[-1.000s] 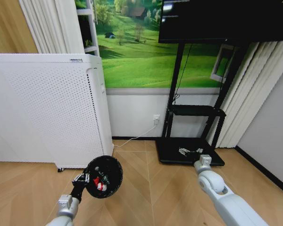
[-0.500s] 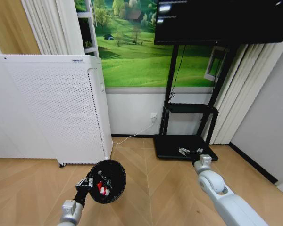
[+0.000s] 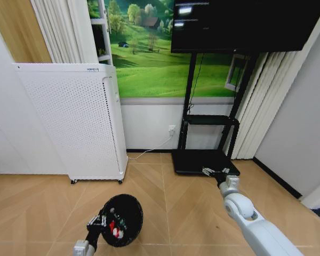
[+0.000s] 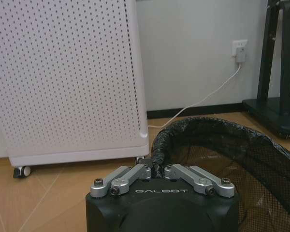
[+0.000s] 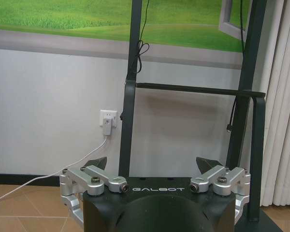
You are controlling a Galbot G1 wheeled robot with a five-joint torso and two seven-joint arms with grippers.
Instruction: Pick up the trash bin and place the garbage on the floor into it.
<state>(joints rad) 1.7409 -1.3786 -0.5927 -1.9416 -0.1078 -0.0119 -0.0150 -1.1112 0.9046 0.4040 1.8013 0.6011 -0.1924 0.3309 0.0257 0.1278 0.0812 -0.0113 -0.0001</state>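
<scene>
Left tool (image 3: 100,220) is clamped on the rim of the bin (image 3: 122,219), holding it low above the wood floor (image 3: 165,197), near the white appliance (image 3: 74,122). Red-and-white scraps (image 3: 115,231) lie inside the bin. Right tool (image 5: 154,169) hangs with fingers spread, facing the TV stand (image 3: 205,160).

Head camera high, facing down; both wrist cameras low, wall-facing.

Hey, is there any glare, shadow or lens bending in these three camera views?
Head view: ceiling lights glare on the dark screen, and the wall edges bow outward, showing wide-angle distortion. Left wrist view: the left hand is sharp on the trash bin rim. Right wrist view: the black stand casts a soft shadow on the wall.
</scene>
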